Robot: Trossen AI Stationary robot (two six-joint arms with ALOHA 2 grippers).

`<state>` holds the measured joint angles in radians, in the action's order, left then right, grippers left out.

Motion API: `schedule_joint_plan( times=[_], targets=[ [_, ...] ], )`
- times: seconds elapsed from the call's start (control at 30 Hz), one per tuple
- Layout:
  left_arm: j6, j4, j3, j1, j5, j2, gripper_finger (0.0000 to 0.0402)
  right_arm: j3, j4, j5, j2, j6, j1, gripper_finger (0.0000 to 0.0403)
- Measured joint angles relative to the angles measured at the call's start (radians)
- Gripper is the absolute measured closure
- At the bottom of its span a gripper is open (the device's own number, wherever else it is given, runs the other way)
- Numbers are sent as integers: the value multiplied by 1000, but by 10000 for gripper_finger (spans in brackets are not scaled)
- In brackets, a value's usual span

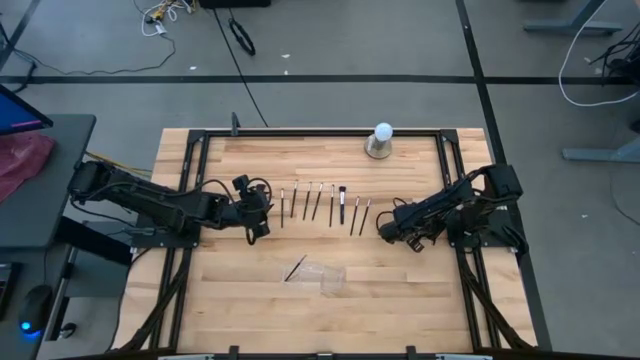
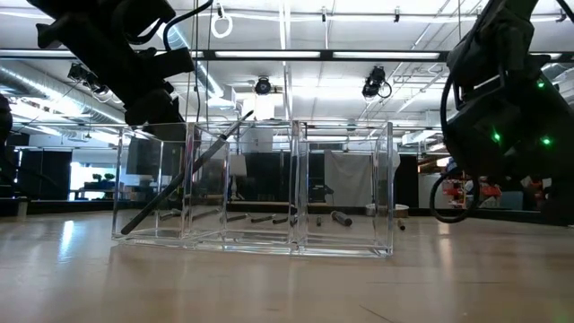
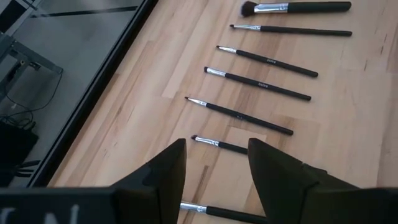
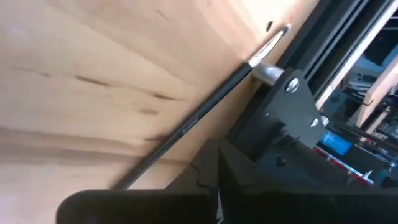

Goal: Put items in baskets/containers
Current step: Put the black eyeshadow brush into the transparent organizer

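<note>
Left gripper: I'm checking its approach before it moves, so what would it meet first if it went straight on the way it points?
Probably the nearest makeup brush: the left gripper is open, and that brush lies just beyond the gap between its fingers, first in the row. Its height above the table is unclear.

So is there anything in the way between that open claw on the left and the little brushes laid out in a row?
Nothing visible. The left gripper hangs open just short of the nearest brushes, with only bare table between them.
</note>
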<state>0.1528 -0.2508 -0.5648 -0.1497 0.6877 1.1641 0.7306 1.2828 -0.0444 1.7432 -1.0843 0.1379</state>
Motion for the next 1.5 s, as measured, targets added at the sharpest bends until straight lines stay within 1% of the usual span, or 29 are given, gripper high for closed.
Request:
schedule_joint_plan(
  times=[0.1,0.4,0.7,0.83,0.97,1.1,1.17,1.27,1.33,1.4,1.5],
  targets=[
    [0,0,0,0,0,0,223,-17,-34,-10,1,0,-1,403],
    [2,0,0,0,-1,0,223,-16,-37,-27,39,-13,-1,403],
    [15,0,0,0,-4,0,223,-18,-90,-36,40,-9,13,403],
    [19,0,0,0,-5,0,223,30,-84,-66,40,-6,34,403],
    [19,0,0,0,-5,0,223,105,-60,-128,40,13,55,403],
    [19,0,0,0,-5,0,223,166,-5,-132,40,53,58,403],
    [19,0,0,0,-5,0,223,176,5,-147,32,22,58,401],
    [20,0,0,0,-5,0,223,171,2,-190,5,-85,60,390],
    [20,0,0,0,-5,0,223,161,5,-204,-18,-163,60,373],
    [20,0,0,0,-5,0,223,147,-8,-226,-45,-236,63,350],
    [20,-1,0,0,-5,0,223,119,-77,-317,-94,-331,76,299]
  ],
)
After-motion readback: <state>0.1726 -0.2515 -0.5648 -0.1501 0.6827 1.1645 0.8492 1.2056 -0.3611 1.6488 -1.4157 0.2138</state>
